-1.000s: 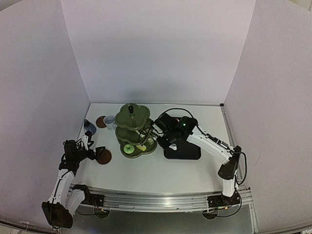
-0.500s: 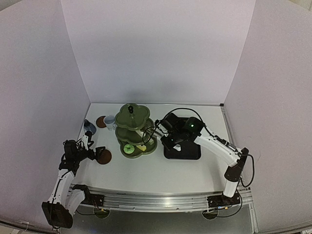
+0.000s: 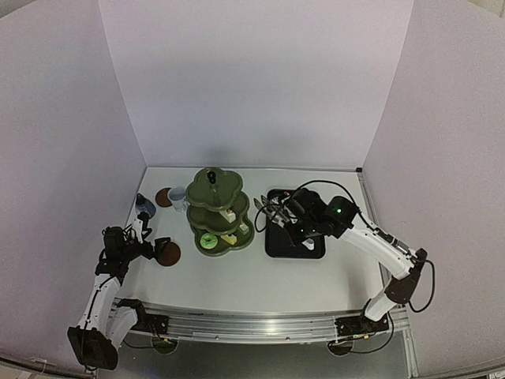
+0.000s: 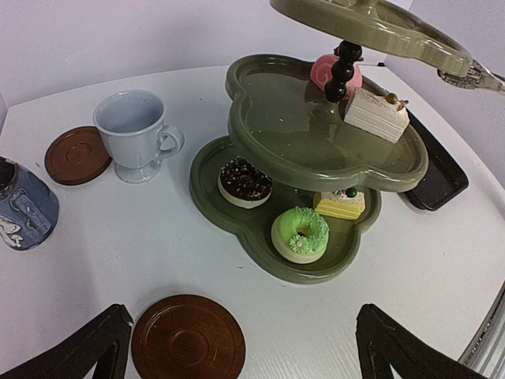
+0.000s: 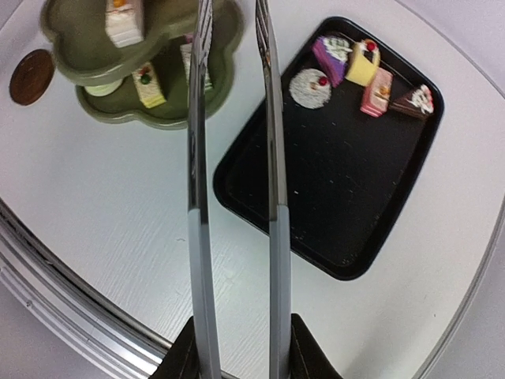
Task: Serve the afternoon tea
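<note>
The olive three-tier stand (image 3: 218,210) (image 4: 254,241) (image 5: 75,69) carries a chocolate doughnut (image 4: 244,181), a green doughnut (image 4: 300,234), a yellow cake (image 4: 340,204), a white slice (image 4: 376,114) and a pink cake (image 4: 335,73). Several more small cakes (image 5: 363,75) lie at the far end of the black tray (image 5: 339,189) (image 3: 296,247). My right gripper (image 5: 237,347) (image 3: 296,213) is shut on the metal tongs (image 5: 270,158), whose tips are apart and empty above the tray's left edge. My left gripper (image 4: 246,328) (image 3: 150,249) is open beside a brown coaster (image 4: 188,339).
A white mug (image 4: 138,134) (image 3: 177,196), a second brown coaster (image 4: 76,155) (image 3: 163,197) and the blue-grey pot (image 4: 24,207) (image 3: 144,205) stand left of the stand. White walls close the table on three sides. A metal rail (image 5: 47,268) runs along the near edge.
The right arm has drawn the tongs back to the right, away from the stand and over the tray. The left arm has not moved.
</note>
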### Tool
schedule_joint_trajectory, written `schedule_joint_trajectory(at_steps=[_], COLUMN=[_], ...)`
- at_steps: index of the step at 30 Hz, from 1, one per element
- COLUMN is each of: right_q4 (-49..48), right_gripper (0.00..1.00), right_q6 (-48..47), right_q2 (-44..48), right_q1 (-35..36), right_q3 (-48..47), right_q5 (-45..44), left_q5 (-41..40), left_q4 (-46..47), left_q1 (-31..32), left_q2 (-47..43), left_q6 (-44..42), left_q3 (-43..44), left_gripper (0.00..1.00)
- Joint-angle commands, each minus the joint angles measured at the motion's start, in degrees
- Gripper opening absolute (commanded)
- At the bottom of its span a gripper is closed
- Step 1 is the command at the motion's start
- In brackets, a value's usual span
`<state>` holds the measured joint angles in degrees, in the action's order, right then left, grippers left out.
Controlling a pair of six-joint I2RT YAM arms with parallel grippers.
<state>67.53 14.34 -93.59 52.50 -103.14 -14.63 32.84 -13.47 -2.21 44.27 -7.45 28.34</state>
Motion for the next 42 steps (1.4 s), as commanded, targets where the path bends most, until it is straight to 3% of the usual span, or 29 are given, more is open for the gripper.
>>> schedule_joint_trajectory(at_steps=[1,14,42], right_q4=[-0.6,-6.9,-14.4], right_gripper=[0.29,0.29,0.32], right_q6=[5.1,5.9,4.3], right_q2=[4.6,-3.5,-12.1], right_q1=[-4.0,-15.6,-21.0], right_q3=[4.1,13.6,14.3], right_q5=[-3.4,-3.3,2.3], left_q5=[0.2,-1.2,-1.5], left_q4=[2.1,1.6,1.5], left_q1=[-0.2,-0.5,-0.7], left_q2=[0.3,1.4,0.8], left_q6=[0.6,0.8,-0.2], left_q3=[0.3,0.8,0.2], left_gripper=[1.0,1.0,1.0])
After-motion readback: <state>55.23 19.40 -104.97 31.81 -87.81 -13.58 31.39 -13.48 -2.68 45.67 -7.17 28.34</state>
